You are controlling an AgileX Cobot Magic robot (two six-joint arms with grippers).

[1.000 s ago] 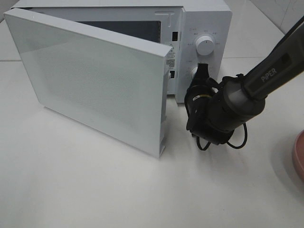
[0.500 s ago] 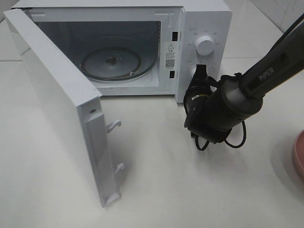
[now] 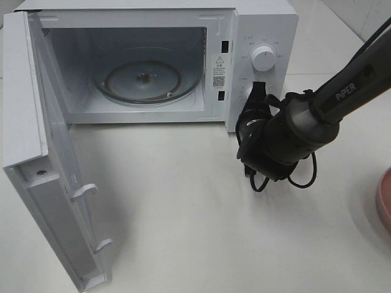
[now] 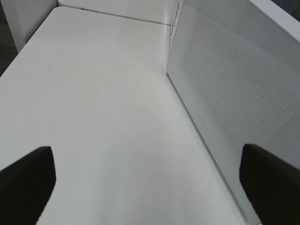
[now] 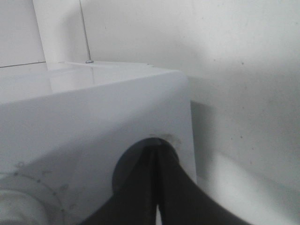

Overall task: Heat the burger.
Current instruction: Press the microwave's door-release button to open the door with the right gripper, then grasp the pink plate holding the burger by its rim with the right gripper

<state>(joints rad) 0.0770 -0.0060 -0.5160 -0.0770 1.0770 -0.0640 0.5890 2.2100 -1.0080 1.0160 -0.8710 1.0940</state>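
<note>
Jaws of the right gripper are pressed together at the microwave panel. Those of the left gripper are spread wide.

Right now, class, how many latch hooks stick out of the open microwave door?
2: the upper hook and the lower hook, both on the open door's free edge. None appears hidden.
</note>
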